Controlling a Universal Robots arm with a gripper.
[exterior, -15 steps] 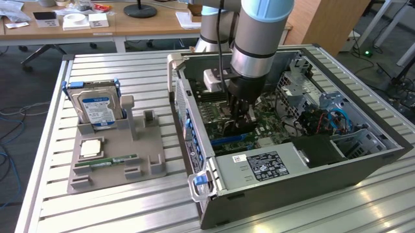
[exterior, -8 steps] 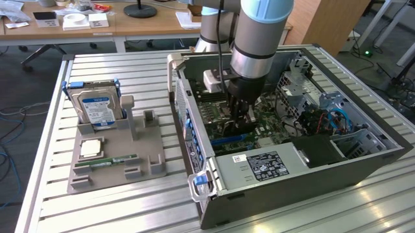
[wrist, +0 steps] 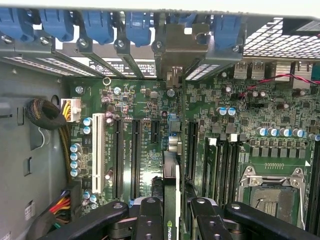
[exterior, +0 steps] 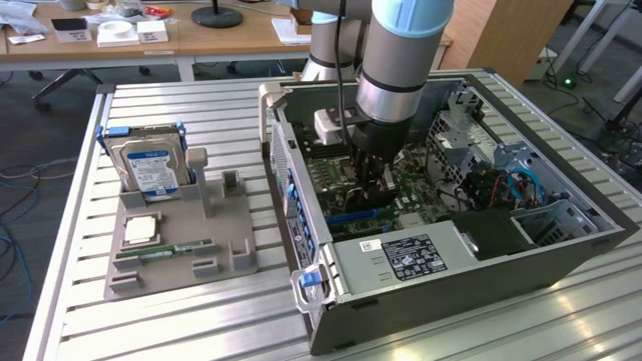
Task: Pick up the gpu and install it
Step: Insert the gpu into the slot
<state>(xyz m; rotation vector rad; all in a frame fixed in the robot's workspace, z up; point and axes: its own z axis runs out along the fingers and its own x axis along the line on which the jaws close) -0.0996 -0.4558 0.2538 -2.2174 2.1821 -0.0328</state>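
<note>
Wrist view: gripper (wrist: 177, 220) is down inside the case, jaws narrow and clamped on the gpu (wrist: 171, 187), one on each flat face. The card is held edge-on with its long edge toward the motherboard (wrist: 150, 100) on the case floor, probably so it lines up with a slot. It sits over the black expansion slots (wrist: 135, 150) in the middle of the case; cannot tell whether its lower edge touches one. Its far end points at the case's rear wall, where the blue retention clips (wrist: 95, 22) are, which would suit a bracket going there.

Room inside the case: the white slot (wrist: 98, 150) and cable bundle (wrist: 45, 112) are toward one case wall, the CPU socket (wrist: 272, 192) toward the other. Both are well apart from the card.

Exterior view: the arm (exterior: 401, 68) drops straight into the open case (exterior: 482, 289), gripper (exterior: 377, 169) near the case's middle with walls all round, so sideways room is tight. Outside the case, on the surface (exterior: 201, 105), a grey holder (exterior: 228, 226) carries the hard drive (exterior: 150, 165) and RAM stick (exterior: 165, 250), well clear of the arm.
</note>
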